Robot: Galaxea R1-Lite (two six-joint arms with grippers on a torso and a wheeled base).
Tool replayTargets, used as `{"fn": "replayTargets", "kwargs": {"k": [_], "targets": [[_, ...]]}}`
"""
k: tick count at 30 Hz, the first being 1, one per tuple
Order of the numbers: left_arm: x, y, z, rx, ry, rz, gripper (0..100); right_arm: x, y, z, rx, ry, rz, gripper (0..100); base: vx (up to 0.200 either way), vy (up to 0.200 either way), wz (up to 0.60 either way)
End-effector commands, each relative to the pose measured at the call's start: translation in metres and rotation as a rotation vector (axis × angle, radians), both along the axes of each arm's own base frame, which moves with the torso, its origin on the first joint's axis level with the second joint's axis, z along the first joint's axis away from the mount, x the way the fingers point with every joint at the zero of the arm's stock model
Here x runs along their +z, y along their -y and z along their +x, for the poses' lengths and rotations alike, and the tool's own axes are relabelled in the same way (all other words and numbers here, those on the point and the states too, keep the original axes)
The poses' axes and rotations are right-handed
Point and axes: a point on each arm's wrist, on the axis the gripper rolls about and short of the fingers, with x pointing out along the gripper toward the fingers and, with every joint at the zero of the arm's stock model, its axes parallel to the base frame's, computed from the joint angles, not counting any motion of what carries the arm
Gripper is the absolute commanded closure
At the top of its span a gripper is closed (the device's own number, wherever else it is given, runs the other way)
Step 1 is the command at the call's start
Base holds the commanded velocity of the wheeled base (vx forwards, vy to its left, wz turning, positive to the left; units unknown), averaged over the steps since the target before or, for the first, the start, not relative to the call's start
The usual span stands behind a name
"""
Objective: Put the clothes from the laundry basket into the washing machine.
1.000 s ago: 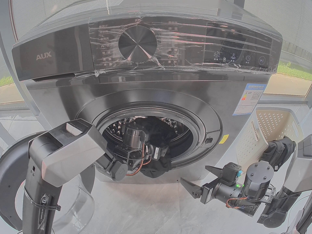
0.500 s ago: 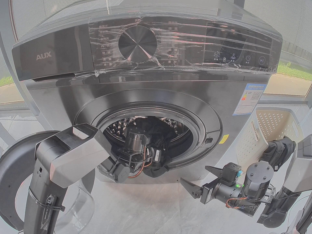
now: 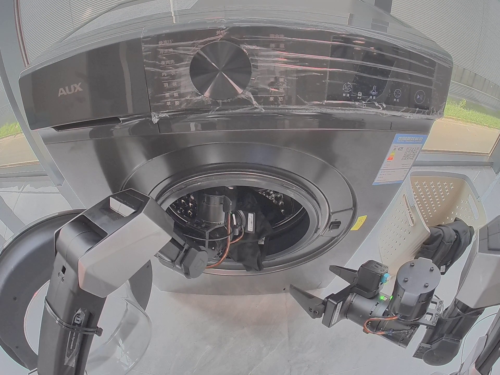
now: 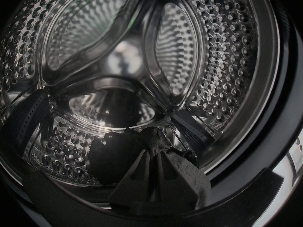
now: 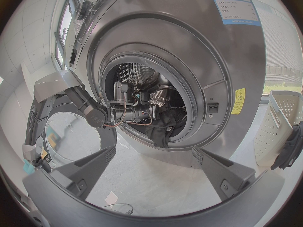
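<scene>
In the head view, the washing machine stood with its door swung open to the left. The left gripper sat in the mouth of the drum, and a black garment draped from it over the lower lip of the opening. The right gripper hung low in front of the machine, its fingers spread wide and holding nothing. To the right, the laundry basket stood beside the machine with a dark cloth hanging over its rim.

In the left wrist view, the fingers were pinched narrow on the black garment, which bunched at their tips low inside the perforated drum.

In the right wrist view, the wide-set fingers pointed at the machine's front. The black garment spilled partly out over the door seal. The basket carried the dark cloth on its edge.
</scene>
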Motion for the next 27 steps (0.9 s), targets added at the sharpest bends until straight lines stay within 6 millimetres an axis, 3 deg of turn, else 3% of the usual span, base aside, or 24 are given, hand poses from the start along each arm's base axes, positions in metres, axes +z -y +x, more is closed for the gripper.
{"fn": "replayTargets", "kwargs": {"k": [1, 7, 8, 20, 27], "targets": [[0.008, -0.002, 0.006, 0.013, 0.025, -0.022, 100, 0.003, 0.000, -0.001, 0.001, 0.007, 0.007, 0, 0.000, 0.000, 0.00], [0.014, -0.004, 0.012, 0.036, 0.049, -0.041, 100, 0.003, 0.000, -0.001, 0.001, 0.008, 0.007, 0, 0.000, 0.000, 0.00], [0.014, -0.004, 0.012, 0.036, 0.050, -0.042, 0, 0.003, 0.000, -0.001, 0.001, 0.008, 0.007, 0, 0.000, 0.000, 0.00], [0.011, -0.006, 0.003, 0.032, 0.031, -0.033, 0, 0.008, 0.001, -0.002, 0.001, 0.024, 0.022, 0, 0.000, 0.000, 0.00], [0.008, -0.008, -0.020, -0.002, -0.008, -0.010, 0, 0.020, 0.006, -0.006, -0.002, 0.055, 0.050, 0, 0.000, 0.000, 0.00]]}}
